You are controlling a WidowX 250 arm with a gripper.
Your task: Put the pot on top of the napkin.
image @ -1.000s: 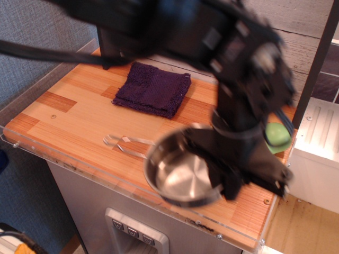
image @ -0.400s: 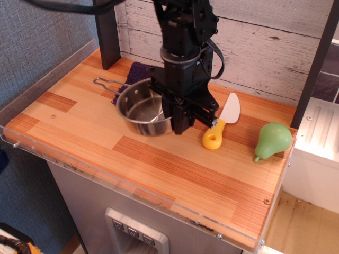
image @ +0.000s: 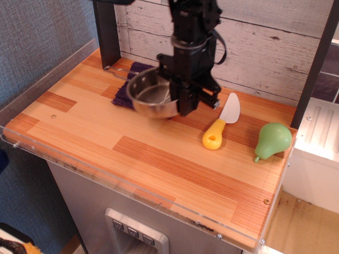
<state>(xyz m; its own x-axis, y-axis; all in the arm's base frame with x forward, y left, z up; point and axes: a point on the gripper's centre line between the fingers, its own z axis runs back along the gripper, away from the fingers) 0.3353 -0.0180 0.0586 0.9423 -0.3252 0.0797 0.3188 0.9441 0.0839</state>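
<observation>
The shiny steel pot (image: 151, 95) hangs tilted above the back left of the wooden table, its wire handle (image: 117, 69) pointing left toward the back. My black gripper (image: 179, 97) is shut on the pot's right rim. The dark purple napkin (image: 123, 91) lies under the pot, and only its left edge and back corner show past the pot. The pot looks lifted just above the cloth, slightly blurred.
A toy knife (image: 221, 123) with a yellow handle and white blade lies right of the gripper. A green pear (image: 272, 139) sits near the right edge. A dark post (image: 107, 32) stands at the back left, and a plank wall behind.
The gripper has carried the pot from the table's front edge to the back left, and in the last half second it moved further back over the napkin.
</observation>
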